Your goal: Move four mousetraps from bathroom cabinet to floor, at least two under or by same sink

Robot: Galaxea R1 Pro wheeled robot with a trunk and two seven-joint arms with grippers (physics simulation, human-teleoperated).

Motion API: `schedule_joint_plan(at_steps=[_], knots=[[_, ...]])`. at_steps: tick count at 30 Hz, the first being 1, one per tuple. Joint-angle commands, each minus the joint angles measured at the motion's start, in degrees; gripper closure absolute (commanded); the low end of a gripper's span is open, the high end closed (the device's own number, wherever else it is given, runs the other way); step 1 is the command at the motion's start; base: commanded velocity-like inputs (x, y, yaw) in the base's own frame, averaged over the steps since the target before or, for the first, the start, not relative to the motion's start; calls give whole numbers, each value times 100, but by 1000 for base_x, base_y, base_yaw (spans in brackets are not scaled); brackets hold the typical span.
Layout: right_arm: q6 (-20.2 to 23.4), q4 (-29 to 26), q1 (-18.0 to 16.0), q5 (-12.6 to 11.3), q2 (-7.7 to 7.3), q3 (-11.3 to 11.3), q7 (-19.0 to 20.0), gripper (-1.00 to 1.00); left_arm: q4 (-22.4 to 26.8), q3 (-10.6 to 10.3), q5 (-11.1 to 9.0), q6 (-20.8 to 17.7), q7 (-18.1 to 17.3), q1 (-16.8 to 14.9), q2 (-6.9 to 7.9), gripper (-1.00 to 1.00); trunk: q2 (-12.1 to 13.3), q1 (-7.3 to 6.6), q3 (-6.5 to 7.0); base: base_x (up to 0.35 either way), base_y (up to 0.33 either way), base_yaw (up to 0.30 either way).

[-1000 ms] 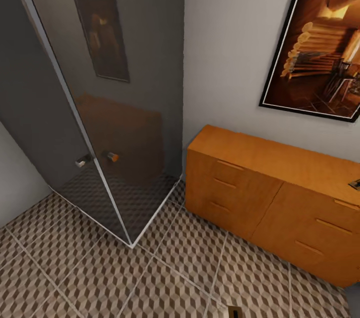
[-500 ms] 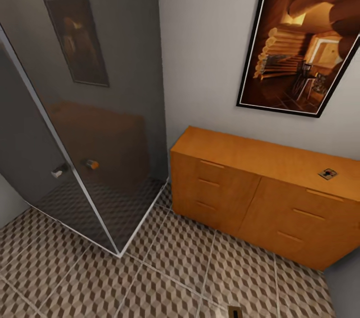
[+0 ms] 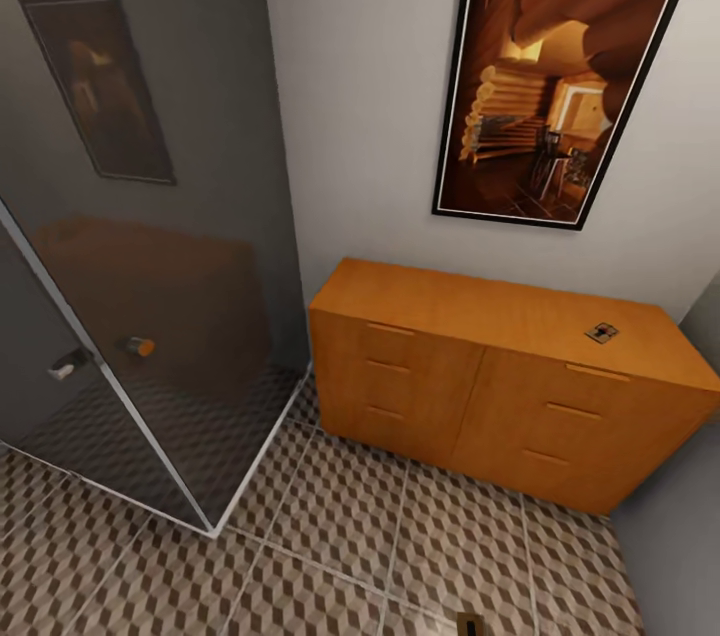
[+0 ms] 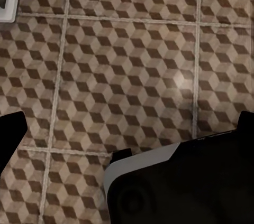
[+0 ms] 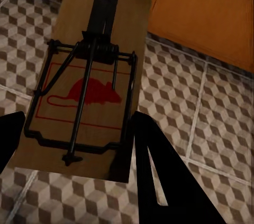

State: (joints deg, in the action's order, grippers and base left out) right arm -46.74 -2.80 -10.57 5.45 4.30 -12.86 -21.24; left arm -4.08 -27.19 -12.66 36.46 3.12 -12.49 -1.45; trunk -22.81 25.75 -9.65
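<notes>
Facing a bathroom corner, the robot's head camera takes in the long orange-brown cabinet (image 3: 500, 386) standing against the pale wall, its drawer fronts shut. One mousetrap (image 3: 601, 332) lies flat on the cabinet's top toward the 3 o'clock end, small and dark against the wood. A framed picture (image 3: 555, 81) of a warm timber interior hangs on the wall at 12 o'clock above the cabinet. At 9 o'clock a smoked-glass shower enclosure (image 3: 150, 246) reflects both cabinet and picture, its pale frame meeting the bathroom floor (image 3: 340, 556) of cube-patterned tiles. At 6 o'clock, on the very edge of the head view, a small brown-and-dark shape (image 3: 470, 624) juts in; what it is cannot be told.

In the right wrist view, the right gripper (image 5: 69, 139) is clamped on a second mousetrap (image 5: 90, 81), its dark fingers (image 5: 153, 166) pressing the board's edges. The trap's wire bar, spring and red mouse print face the camera, with the tiles and the cabinet's base behind it.

In the left wrist view, the left gripper (image 4: 129, 126) hangs over bare tiles, its dark fingertips (image 4: 9, 134) set wide apart and holding nothing, with a dark rounded part of the robot's body just beneath.
</notes>
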Motion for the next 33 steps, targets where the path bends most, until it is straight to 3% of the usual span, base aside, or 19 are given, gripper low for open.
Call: schedule_joint_plan(at_steps=[1,33], knots=[[-10,11,-6,35,1,-6,-29,100,-22,-50,-17,36,31,-8,-5,-100,-11,3,-4,0,0,-218],[-10,16,-6,35,1,-6,-29,100,-22,-50,-17,35,31,-8,-4,-100,-11,3,209,0,0,-216]])
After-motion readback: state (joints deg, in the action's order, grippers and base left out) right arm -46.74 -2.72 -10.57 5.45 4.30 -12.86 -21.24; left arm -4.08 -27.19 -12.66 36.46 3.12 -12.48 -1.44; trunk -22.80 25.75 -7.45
